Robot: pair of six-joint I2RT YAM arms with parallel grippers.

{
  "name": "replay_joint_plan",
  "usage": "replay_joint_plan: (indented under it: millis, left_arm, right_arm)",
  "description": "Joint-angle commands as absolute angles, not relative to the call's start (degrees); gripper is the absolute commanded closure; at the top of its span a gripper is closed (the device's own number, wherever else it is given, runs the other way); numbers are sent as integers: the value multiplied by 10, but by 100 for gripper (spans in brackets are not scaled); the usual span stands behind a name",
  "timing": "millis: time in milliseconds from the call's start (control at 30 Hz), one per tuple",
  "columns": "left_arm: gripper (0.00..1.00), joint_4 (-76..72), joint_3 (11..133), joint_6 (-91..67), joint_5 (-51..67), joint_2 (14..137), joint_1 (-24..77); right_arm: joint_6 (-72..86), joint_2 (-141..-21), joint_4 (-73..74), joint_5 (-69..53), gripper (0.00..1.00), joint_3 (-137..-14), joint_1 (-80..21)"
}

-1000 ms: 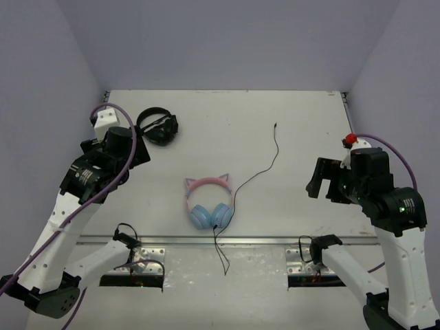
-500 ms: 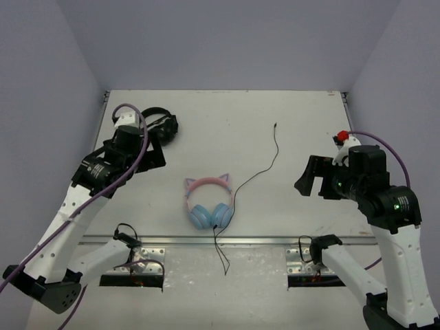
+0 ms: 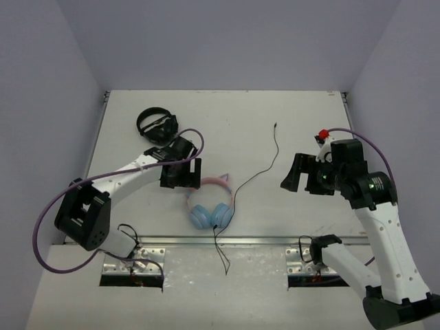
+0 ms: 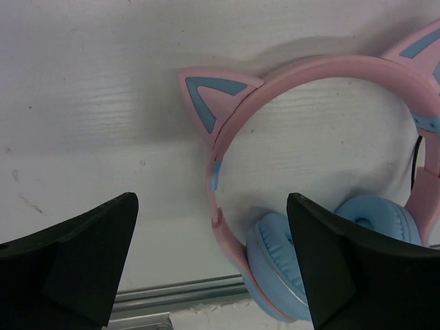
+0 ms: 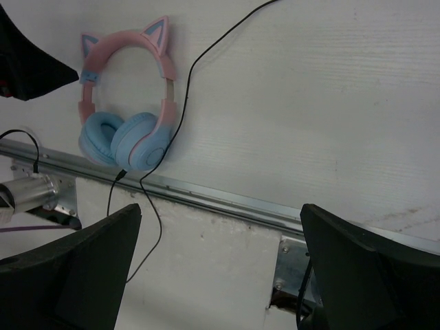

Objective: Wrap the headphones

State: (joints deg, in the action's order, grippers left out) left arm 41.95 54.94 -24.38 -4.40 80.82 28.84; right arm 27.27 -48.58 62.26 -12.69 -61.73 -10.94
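I see the headphones (image 3: 208, 203) lying flat on the counter (image 3: 309, 124), earcups toward the arm bases, cat ears pointing away. The left end effector (image 3: 180, 173) sits just beside the headband's left side with its fingers (image 4: 89, 261) spread apart. I cannot tell whether it touches. The right end effector (image 3: 294, 175) is well to the right of the headphones, also spread wide and gripping nothing. The cable (image 3: 258, 172) runs from the earcups away to the right, and a loop trails toward the bases. A black headset (image 3: 157, 126) lies beyond the headphones, to the left.
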Motion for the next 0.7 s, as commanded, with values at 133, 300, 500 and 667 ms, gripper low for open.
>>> replay_joint_plan:
  millis: [133, 300, 500, 667]
  left_arm:
    - [17, 319, 523, -236, -25, 896, 295]
    - [32, 274, 515, -231, -21, 941, 294]
    - [52, 250, 524, -222, -19, 970, 295]
    - [83, 242, 525, -225, -23, 973, 295]
  right_arm:
    - [270, -469, 582, -128, 1, -594, -106]
    - [279, -467, 568, -142, 1, -573, -106]
    - [295, -474, 545, -172, 1, -564, -106]
    - [293, -468, 541, -178, 1, -552, -106]
